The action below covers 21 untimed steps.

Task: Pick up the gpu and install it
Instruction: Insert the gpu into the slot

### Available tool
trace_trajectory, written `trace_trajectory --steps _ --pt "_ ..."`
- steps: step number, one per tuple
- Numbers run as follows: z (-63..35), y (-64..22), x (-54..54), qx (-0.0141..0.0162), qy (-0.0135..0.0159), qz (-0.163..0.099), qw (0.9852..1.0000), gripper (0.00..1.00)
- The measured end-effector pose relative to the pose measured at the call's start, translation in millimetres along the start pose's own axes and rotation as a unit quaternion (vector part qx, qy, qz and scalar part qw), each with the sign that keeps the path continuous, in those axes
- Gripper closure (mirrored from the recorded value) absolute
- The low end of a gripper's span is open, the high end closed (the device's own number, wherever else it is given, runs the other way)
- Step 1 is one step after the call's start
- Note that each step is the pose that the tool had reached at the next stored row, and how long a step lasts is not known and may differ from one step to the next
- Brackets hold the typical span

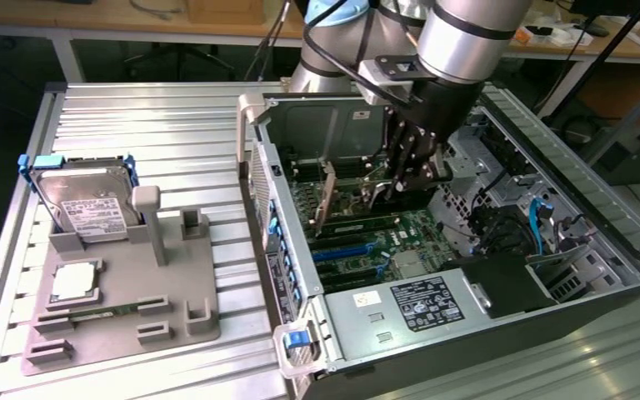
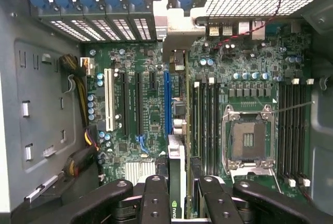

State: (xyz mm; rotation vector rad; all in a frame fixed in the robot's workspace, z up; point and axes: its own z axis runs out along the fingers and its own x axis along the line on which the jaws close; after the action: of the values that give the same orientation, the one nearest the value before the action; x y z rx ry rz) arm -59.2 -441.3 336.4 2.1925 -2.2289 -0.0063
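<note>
Gripper is inside the open PC case, jaws partly closed, clamping the gpu edge-on between its fingers. Card stands upright over the motherboard, bracket end toward the rear slot covers, CPU socket at its 3 o'clock.

I see a silver hard drive with blue handles upright in a grey holder on the desk, beside the open computer case.
</note>
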Motion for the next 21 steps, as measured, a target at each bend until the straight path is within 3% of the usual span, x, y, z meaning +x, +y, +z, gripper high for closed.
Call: trace_trajectory --steps 21 --pt "20.7 8.6 4.2 -0.0008 0.0002 -0.007 1.0 0.73"
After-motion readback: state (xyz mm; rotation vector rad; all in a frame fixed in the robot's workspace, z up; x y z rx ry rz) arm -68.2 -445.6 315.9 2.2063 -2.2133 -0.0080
